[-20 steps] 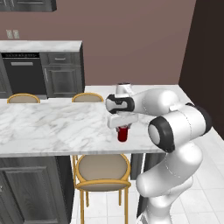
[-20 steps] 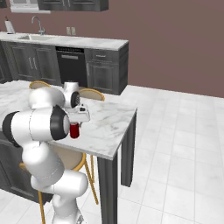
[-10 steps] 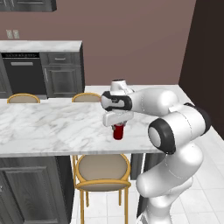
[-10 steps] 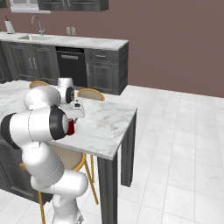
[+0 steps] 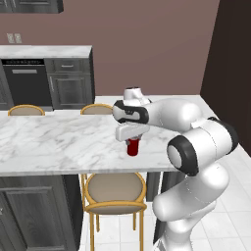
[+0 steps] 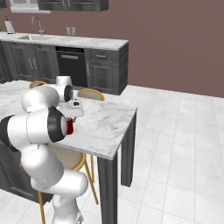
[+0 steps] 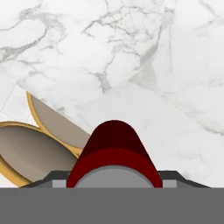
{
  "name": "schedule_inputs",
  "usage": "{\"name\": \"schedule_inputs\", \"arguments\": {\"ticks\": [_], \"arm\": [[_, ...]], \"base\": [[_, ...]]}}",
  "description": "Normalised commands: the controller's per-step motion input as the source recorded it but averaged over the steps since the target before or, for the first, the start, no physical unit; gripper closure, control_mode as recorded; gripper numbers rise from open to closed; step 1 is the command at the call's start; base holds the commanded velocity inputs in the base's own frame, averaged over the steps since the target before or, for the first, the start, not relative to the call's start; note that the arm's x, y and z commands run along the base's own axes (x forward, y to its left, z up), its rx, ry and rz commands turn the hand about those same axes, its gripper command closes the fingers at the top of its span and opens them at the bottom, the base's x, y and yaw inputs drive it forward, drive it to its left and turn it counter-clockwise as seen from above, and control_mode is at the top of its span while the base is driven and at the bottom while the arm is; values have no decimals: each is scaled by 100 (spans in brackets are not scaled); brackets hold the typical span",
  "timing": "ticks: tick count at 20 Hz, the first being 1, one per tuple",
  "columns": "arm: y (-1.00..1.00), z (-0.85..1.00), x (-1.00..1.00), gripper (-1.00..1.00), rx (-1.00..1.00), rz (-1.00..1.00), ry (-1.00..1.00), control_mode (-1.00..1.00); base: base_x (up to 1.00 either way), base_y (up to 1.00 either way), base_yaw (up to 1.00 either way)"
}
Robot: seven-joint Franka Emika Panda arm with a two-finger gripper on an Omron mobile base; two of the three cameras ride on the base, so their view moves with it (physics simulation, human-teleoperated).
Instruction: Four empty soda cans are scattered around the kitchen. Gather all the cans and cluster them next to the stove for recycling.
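Claw point(image 5: 133, 142) clamped on red soda can point(image 5: 133, 147), w/ can above marble island counter point(image 5: 54, 142).

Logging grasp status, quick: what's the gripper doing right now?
Gripper: shut on the red soda can, held upright above the marble counter.

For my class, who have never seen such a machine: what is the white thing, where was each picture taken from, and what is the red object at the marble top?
The white thing is a robot arm on a base that drives, in a computer-drawn kitchen. Two pictures come from cameras on the base, behind the arm to its left and right. The third looks along its hand. At the arm's end is a pincer, closed on a red soda can just above the marble counter. The hand camera shows the can's silver top close up. Wooden stools stand by the counter.
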Motion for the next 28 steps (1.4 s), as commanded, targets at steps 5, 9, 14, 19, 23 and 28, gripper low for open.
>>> {"name": "schedule_inputs", "arguments": {"ticks": [5, 9, 14, 19, 23, 28], "arm": [[-1, 4, -10, 100, 0, 4, 0, -100], [-2, 1, -1, 100, 0, 4, 0, -100], [-5, 0, -8, 100, 0, 5, 0, -100], [-7, 0, -11, 100, 0, 7, 0, -100], [0, 0, -20, 100, 0, 8, 0, -100], [0, 0, 0, 100, 0, 0, 0, 100]], "base": [[0, 0, 0], [0, 0, 0], [0, 0, 0], [0, 0, 0], [0, 0, 0], [-32, -1, 8]]}}
